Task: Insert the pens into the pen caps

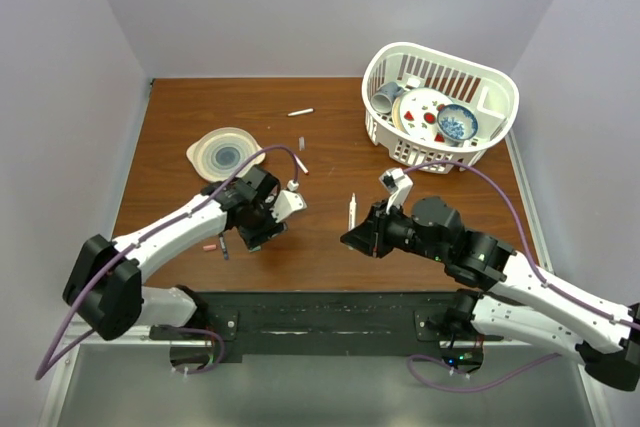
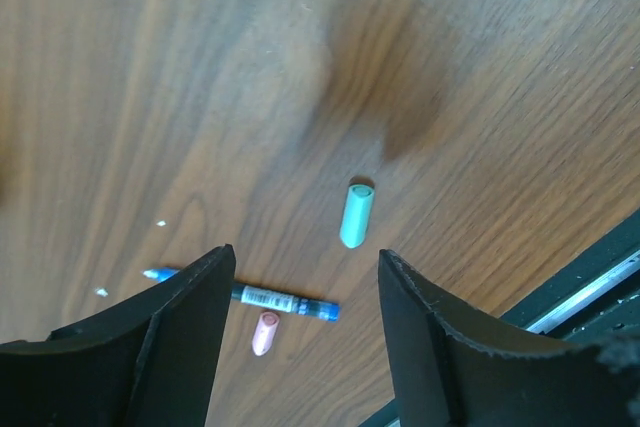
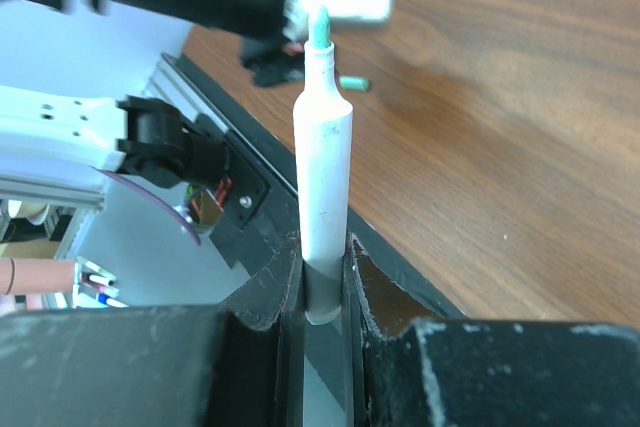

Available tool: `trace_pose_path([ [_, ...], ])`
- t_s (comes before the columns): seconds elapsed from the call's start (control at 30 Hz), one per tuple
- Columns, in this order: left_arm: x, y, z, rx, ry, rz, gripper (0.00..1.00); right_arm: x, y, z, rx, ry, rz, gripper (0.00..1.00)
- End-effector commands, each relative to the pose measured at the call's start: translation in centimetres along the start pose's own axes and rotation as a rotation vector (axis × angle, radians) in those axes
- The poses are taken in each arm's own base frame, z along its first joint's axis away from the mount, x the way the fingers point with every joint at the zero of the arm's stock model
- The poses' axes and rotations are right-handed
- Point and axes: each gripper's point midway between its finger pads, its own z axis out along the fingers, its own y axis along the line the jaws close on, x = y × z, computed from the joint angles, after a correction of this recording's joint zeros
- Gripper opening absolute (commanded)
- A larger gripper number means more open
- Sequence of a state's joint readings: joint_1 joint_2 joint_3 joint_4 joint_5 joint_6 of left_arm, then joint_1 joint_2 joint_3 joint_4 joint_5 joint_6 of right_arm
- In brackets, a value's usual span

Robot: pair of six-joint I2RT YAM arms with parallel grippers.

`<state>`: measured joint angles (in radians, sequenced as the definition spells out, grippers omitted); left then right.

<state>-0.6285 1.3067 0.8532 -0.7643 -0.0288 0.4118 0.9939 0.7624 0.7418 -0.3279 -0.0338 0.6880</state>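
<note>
Right tool (image 3: 323,275) is clamped narrow on the rear end of a white pen (image 3: 323,167), w/ the barrel and green nib sticking out free beyond the jaws. Left tool (image 2: 305,259) is seen w/ jaws apart and nothing between them, hanging over the bench (image 1: 200,107) above a green cap (image 2: 356,215).

Handling, as judged: the pen is likely light, stiff and smooth-barrelled, so it may twist or slide in a narrow pinch. The rear-end hold leaves the nib end clear for entry. The cap is probably v. light, hollow and apt to roll or skid when nudged. It would best be taken across its mid-length, w/ the open mouth left uncovered. Little force should be needed, but alignment looks critical.

Views compared:
- Left wrist view shows the green cap lying on its side near a blue pen (image 2: 288,301) and a pink cap (image 2: 265,333). The pink cap lies just beside the blue pen.
- In the top view the green cap is hidden under the left arm. Only there are both arms seen facing each other, plus two more white pens (image 1: 300,112) further back and a basket (image 1: 440,45) of dishes at far right.
- Right wrist view alone shows the grip on the pen close up. The green cap appears small in the distance past the nib.
</note>
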Motion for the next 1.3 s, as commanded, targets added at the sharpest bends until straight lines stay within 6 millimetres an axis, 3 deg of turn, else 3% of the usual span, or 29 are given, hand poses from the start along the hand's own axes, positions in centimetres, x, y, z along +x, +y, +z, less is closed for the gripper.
trace_pose_path([
  [0.0, -0.9, -0.8, 1.0, 0.053, -0.013, 0.015, 0.63, -2.6, 1.4, -1.2, -0.020, -0.074, -0.032, 0.00],
  [0.53, 1.6, -2.0, 4.2, 0.095, 0.118, -0.016, 0.52, -3.0, 1.1, -1.3, 0.013, -0.075, -0.038, 0.00],
  [0.83, 2.9, -2.1, 5.1, 0.078, 0.151, -0.027, 0.49, -3.6, 0.9, -2.0, 0.044, -0.086, -0.064, 0.00],
  [1.1, 2.6, -2.6, 5.1, 0.103, 0.151, -0.015, 0.37, -3.5, 1.0, -2.0, 0.039, -0.082, -0.050, 0.00],
  [1.2, 2.5, -2.6, 5.2, 0.106, 0.157, -0.018, 0.29, -3.4, 1.3, -1.9, 0.022, -0.074, -0.046, 0.00],
  [1.27, 2.1, -2.5, 5.2, 0.105, 0.154, -0.019, 0.19, -3.3, 1.5, -1.9, 0.013, -0.065, -0.043, 0.00],
])
